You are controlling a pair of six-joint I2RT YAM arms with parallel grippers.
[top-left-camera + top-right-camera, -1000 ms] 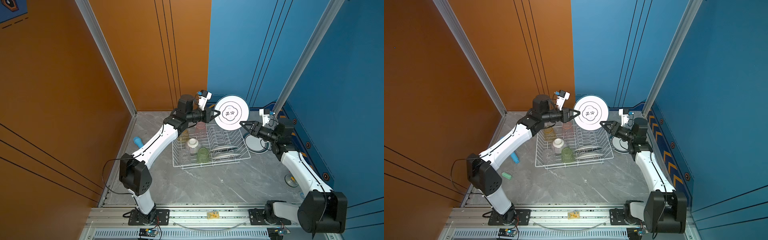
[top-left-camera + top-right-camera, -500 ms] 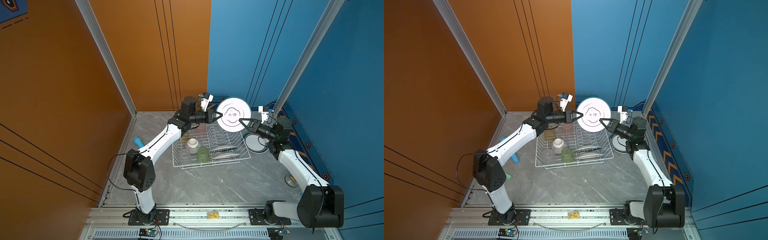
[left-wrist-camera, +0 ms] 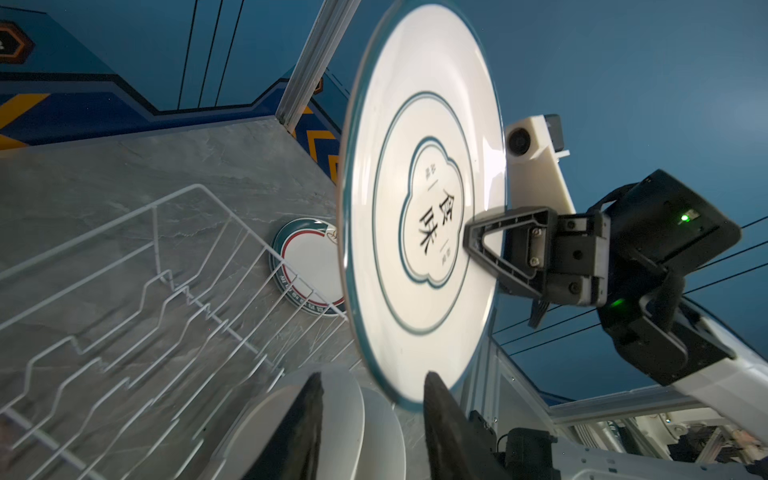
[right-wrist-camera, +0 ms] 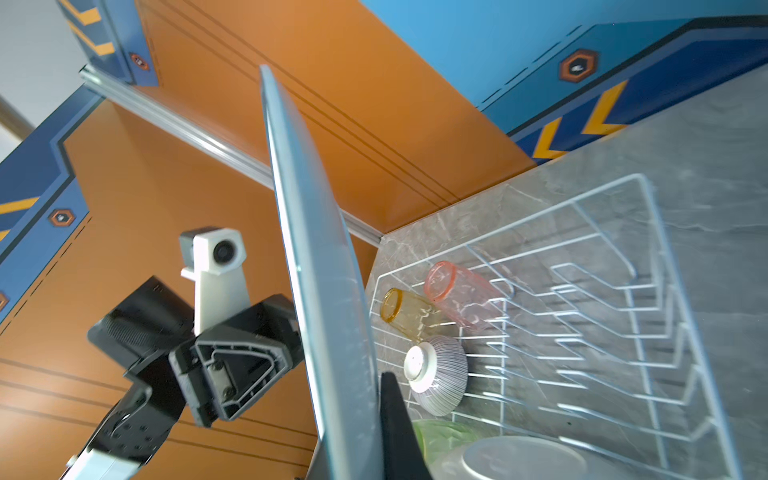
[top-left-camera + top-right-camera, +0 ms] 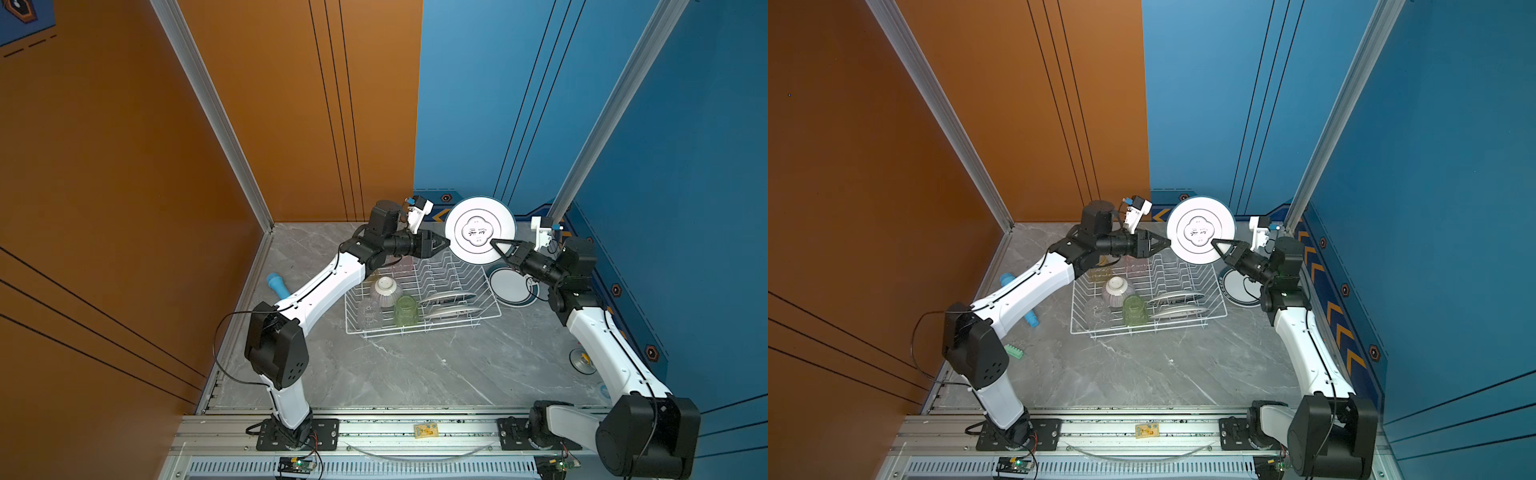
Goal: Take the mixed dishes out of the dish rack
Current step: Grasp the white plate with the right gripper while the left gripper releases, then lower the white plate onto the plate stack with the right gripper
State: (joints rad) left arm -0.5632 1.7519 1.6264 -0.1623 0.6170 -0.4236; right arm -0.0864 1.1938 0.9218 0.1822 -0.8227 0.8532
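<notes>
**Plate on edge above the dish rack, between both grippers**

The dish rack (image 5: pixel 419 330) is the landmark. Above its far right corner a white plate (image 5: pixel 478 222) stands on edge, printed face toward both top views, its disc lying along the line between the two arms. A flat plate (image 5: pixel 505 286) lies on the table (image 5: pixel 415 374) just beside the rack's right side. The right gripper (image 5: pixel 494 243) is clamped on the upright plate's rim on the side away from the rack. At the opposite rim the left gripper (image 5: pixel 448 242) has its jaws apart with the edge in the gap. Whether they touch it I cannot tell. I judge that the right arm alone carries the plate. It is also nearer the flat plate, a likely spot to lay this one down once tipped level. Inside the rack remain two plates (image 5: pixel 446 297), a striped bowl (image 5: pixel 384 289) and tumblers (image 5: pixel 405 309).
</notes>
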